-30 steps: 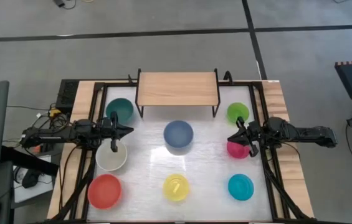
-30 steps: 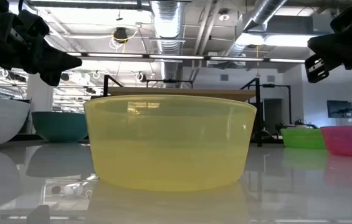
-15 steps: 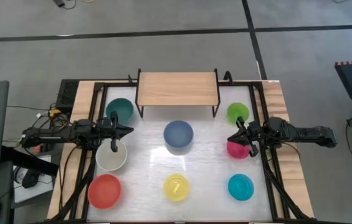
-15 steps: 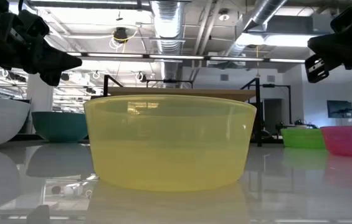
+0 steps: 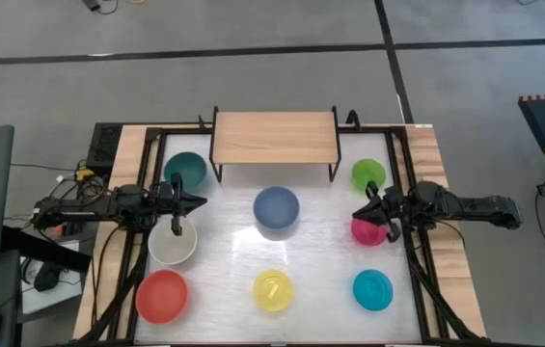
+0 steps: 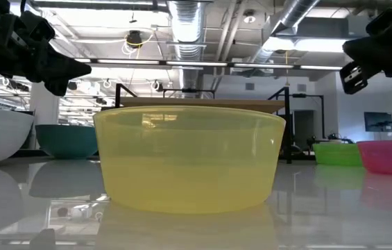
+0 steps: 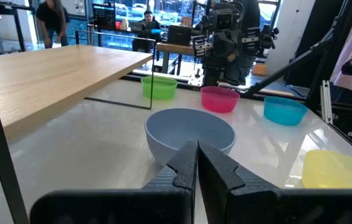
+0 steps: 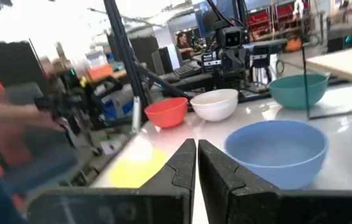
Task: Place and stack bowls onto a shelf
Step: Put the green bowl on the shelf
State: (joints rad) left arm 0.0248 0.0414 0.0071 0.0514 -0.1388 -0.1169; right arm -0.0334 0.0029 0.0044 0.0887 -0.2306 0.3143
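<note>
White bench is being left unchanged: left gripper and right gripper are being kept closed, empty; shelf bare, stacking unstarted.

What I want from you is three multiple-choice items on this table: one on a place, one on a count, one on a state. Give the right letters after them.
1. Which bowl stands right in front of the shelf, midway along it?
A. the red bowl
B. the blue bowl
C. the cyan bowl

2. How many bowls stand on the table?
A. six
B. eight
C. ten

3. How are the fingers of the left hand?
A. shut, holding nothing
B. spread wide
C. clamped on a bowl's rim

Key: 1 B, since the high view shows it just below the shelf's front edge; 2 B, counted in the high view, each a different colour; 3 A, since the left wrist view shows the two fingers together with nothing between them.
</note>
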